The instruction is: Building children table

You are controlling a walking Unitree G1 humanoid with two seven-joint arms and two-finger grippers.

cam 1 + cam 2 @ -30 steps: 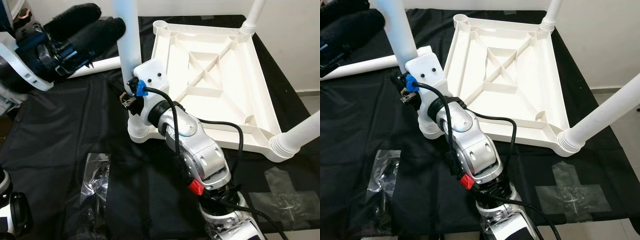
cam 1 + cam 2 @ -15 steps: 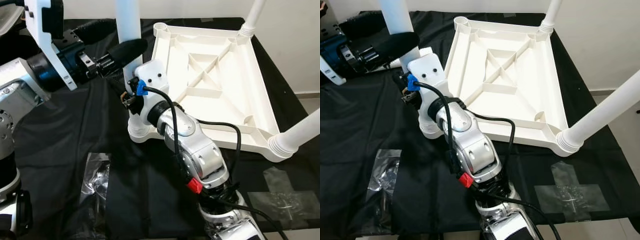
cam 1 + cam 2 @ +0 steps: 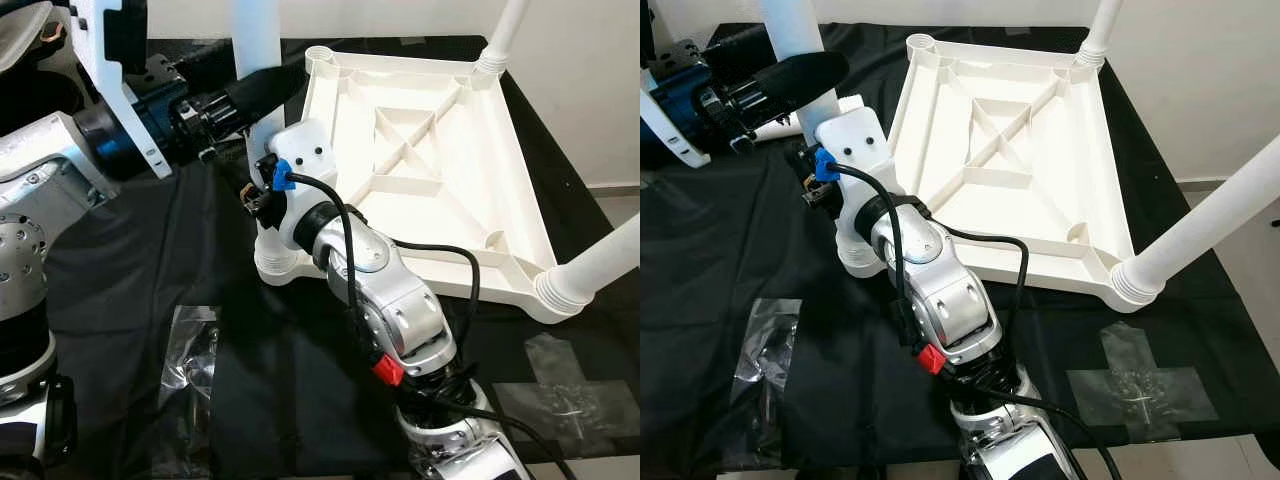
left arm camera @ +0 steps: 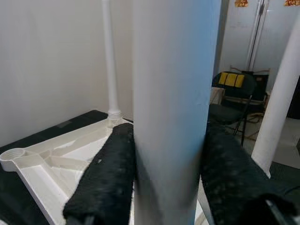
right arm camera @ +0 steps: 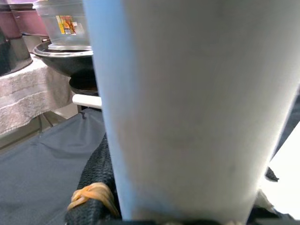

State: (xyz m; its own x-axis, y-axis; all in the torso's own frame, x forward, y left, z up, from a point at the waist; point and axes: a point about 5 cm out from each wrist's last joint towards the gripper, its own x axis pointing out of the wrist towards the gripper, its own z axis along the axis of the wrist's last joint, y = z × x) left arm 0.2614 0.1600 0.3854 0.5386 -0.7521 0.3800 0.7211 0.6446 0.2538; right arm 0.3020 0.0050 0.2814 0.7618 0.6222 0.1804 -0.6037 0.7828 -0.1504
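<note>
Black cloth covers the counter [image 3: 700, 300]; on it an upturned tabletop [image 3: 1020, 150] with three legs (one loose behind). Both my end effectors, left [image 4: 161, 178] and right [image 3: 262, 185], clamp one leg [image 3: 258, 50].

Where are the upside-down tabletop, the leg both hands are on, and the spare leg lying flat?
tabletop [image 3: 1025, 130], right eye view, ribbed underside
held leg [image 4: 171, 108], left wrist view, mid shaft
spare leg [image 3: 845, 104], right eye view, visible end

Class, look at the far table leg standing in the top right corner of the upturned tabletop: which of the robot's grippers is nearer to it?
Neither is close; the right gripper is slightly nearer. Both grip the near-left leg, the left gripper higher up, across the tabletop from the far leg.
</note>
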